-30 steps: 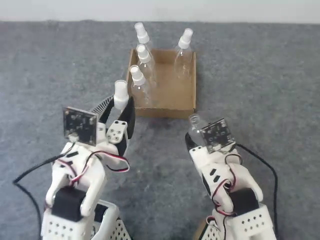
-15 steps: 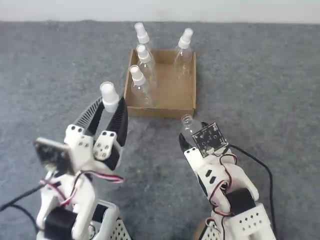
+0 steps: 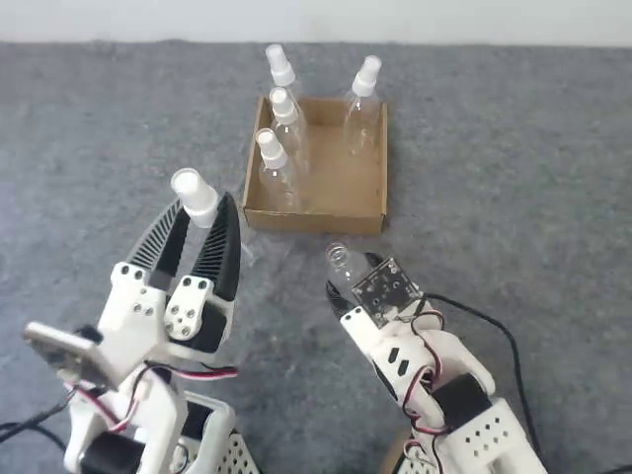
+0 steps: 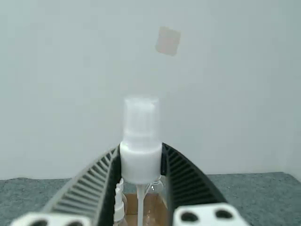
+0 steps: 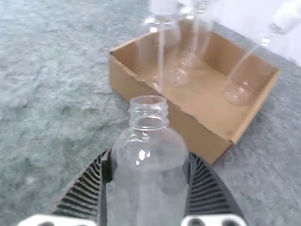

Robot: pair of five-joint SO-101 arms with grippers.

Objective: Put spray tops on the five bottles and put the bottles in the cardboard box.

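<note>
The open bottle point(image 5: 148, 141) is thin clear plastic and looks empty, so I judge it very light, smooth, and likely to dent or twist under a hard squeeze. The right gripper point(image 5: 149, 169) is clamped on its body just below the shoulder, holding it above the counter point(image 3: 513, 148) on the near side of the cardboard box point(image 3: 314, 219). That leaves the threaded neck free, which is where the grip should stay. The spray top point(image 4: 139, 141) is small, stiff and just as light. The left gripper point(image 4: 140, 162) pinches its white collar, raised over the counter's near-left part, with the nozzle cap above the fingers. Its thin dip tube point(image 4: 140, 207) hangs between the fingers, probably flexible and easy to snag on the neck rim. The tube's lower end is cut off in the left wrist view. The held bottle's base is hidden behind the gripper. Four capped bottles point(image 3: 279, 173) stand at the box near the counter's far edge, and their clear walls are hard to trace. I cannot tell whether the far-left one is inside the box or just behind its wall.
</note>
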